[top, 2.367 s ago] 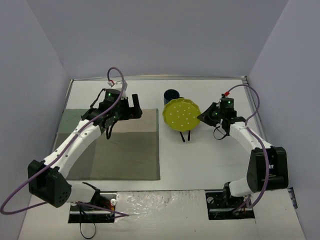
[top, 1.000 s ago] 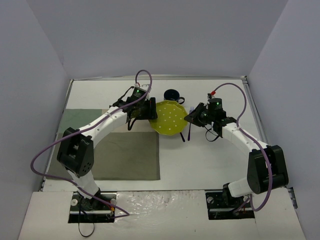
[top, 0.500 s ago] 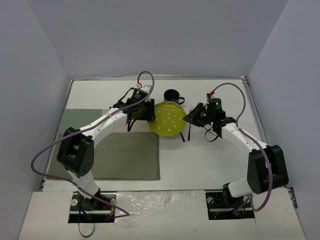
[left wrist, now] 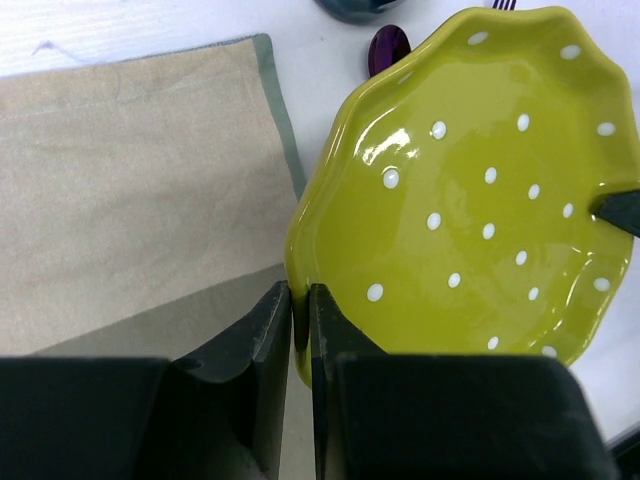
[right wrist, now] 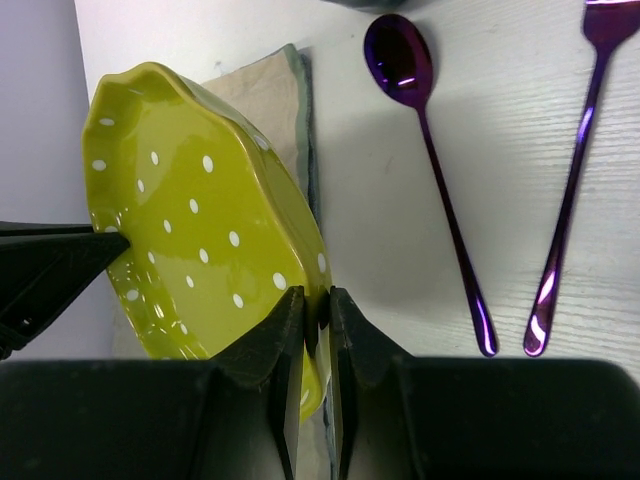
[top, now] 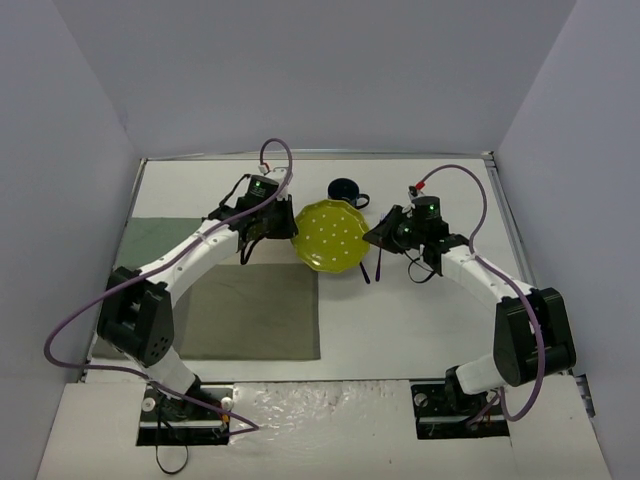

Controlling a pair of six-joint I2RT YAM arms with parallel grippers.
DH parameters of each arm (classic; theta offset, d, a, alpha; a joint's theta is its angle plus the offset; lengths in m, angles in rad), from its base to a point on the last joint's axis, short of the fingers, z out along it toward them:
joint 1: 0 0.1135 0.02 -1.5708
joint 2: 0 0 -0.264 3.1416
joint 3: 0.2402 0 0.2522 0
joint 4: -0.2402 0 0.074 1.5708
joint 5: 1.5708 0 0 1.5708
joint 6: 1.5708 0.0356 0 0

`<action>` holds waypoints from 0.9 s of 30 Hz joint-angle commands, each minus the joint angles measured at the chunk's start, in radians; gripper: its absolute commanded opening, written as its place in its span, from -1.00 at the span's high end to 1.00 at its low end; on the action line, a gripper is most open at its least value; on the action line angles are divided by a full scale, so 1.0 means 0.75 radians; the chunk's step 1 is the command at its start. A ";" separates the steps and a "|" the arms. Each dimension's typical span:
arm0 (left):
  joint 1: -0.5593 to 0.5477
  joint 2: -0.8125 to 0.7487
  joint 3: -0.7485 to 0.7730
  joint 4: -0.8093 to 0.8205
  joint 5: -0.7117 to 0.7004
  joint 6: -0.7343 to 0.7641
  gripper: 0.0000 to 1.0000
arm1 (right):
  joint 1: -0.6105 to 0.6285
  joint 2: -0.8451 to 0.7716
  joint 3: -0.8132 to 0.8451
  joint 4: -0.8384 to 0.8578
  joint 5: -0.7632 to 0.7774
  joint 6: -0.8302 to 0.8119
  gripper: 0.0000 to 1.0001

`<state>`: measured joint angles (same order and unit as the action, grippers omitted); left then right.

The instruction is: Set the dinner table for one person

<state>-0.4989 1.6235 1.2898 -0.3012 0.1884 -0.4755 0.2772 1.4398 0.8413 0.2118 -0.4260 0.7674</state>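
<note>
A yellow-green plate (top: 330, 236) with white dots and a wavy rim is held tilted above the white dinner table (top: 420, 330), between both arms. My left gripper (top: 292, 225) is shut on its left rim; in the left wrist view the gripper (left wrist: 300, 290) pinches the plate (left wrist: 470, 200) edge. My right gripper (top: 372, 237) is shut on the opposite rim; in the right wrist view the gripper (right wrist: 316, 295) clamps the plate (right wrist: 190, 220). The other arm's fingertip (right wrist: 60, 265) shows at the plate's far edge.
A grey-green placemat (top: 250, 300) lies left of the plate. A dark blue mug (top: 345, 189) stands just behind it. A purple spoon (right wrist: 440, 200) and a purple fork (right wrist: 570, 190) lie on the table under the plate's right side.
My left gripper has shut on the plate's left rim. The plate has shifted slightly left, and the left arm's elbow has swung out leftwards. The right gripper has kept its hold.
</note>
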 commanded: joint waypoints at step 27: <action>0.524 -0.541 -0.342 0.123 0.347 -0.138 1.00 | 0.129 0.091 0.092 0.192 -0.014 -0.138 0.00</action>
<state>-0.1766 1.3253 1.0112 -0.3304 0.3529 -0.5248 0.3683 1.5647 0.8730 0.3092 -0.4343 0.6919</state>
